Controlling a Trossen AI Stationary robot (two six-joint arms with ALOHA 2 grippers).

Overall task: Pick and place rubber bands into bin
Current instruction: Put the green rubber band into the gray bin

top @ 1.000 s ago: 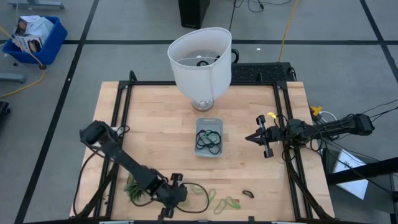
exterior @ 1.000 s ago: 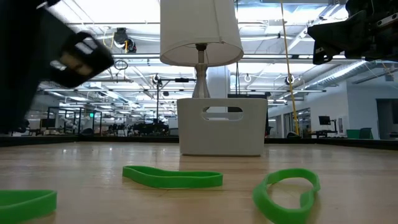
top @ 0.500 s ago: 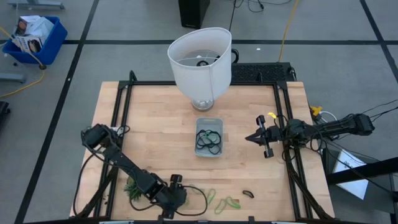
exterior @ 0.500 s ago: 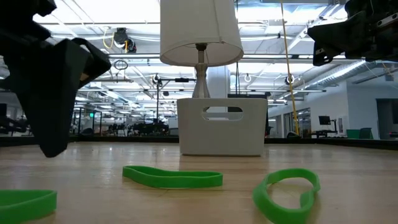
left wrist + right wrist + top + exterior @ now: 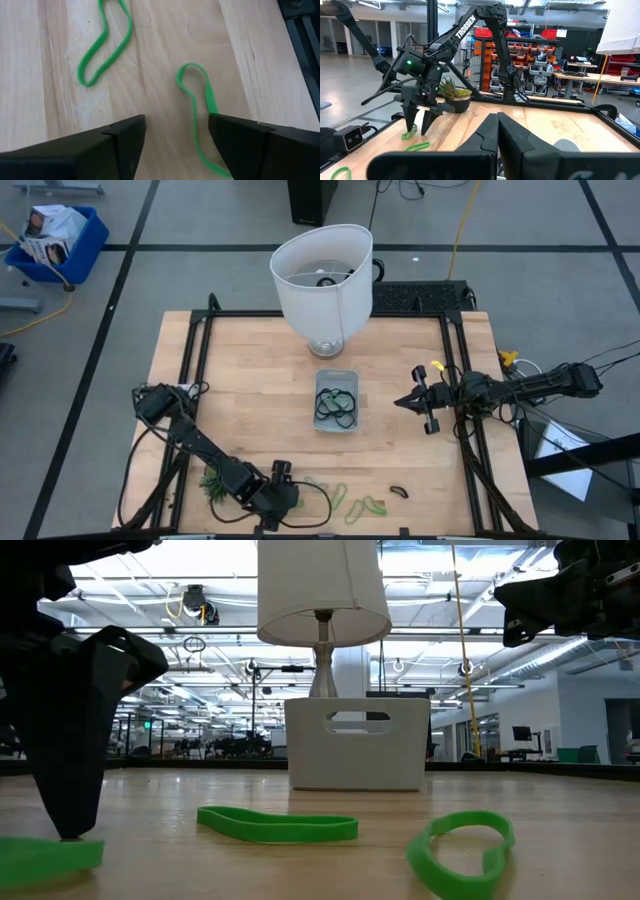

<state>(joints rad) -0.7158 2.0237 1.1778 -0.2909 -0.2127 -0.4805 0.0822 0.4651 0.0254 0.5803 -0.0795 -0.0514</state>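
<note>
- Rubber bands: light green loops [image 5: 199, 100] lie on the table's [image 5: 250, 390] near edge, with a small dark one [image 5: 398, 492] beside them.
- Left gripper [image 5: 175, 132], fingers spread, is lowered over a green loop.
- Bin [image 5: 351, 426] at table centre holds dark bands.
- Right gripper [image 5: 402, 402], fingers together, hangs right of the bin.
- Lampshade [image 5: 320, 275] stands beyond.

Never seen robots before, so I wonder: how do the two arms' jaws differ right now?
The left gripper is down at the table's near edge, jaws spread open and pointing down around a green rubber band. The right gripper hangs above the table beside the bin, jaws pressed together and holding nothing. Both are dark and two-fingered.
</note>
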